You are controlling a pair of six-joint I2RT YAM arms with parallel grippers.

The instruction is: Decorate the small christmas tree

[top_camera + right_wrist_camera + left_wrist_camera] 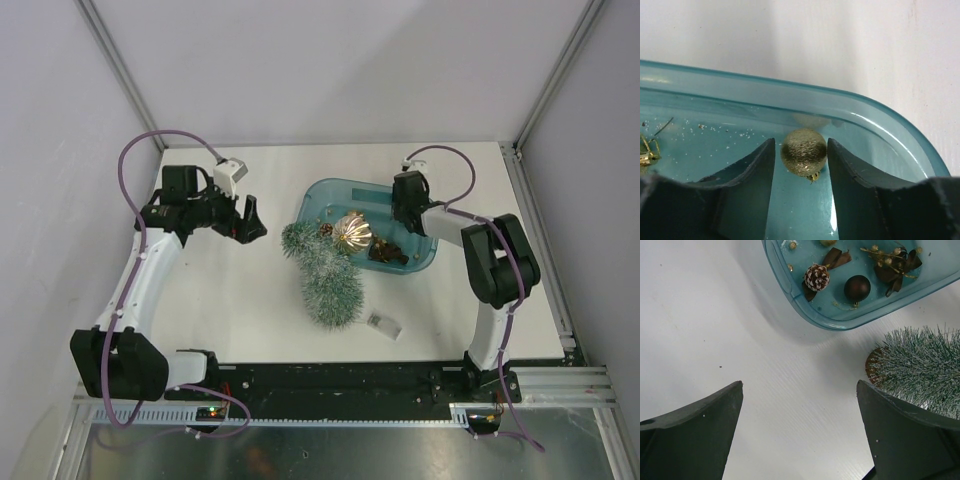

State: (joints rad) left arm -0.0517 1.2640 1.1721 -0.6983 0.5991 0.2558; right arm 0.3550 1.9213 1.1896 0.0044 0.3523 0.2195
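We're on the pick: right gripper [801,145] in the teal tub [880,120], jaws narrow, gold glitter ball [804,157] between them. Pinched or not, we cannot tell. Left gripper [800,390] gapes empty, the small christmas tree [925,365] lying beside its right finger. Next call: firm pinch, lift.

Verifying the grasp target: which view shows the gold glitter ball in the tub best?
Right wrist: the gold glitter ball sits large, centred between the fingers of the right tool, near the teal tub wall. Top external: the right arm hides it. Left wrist: not identifiable.
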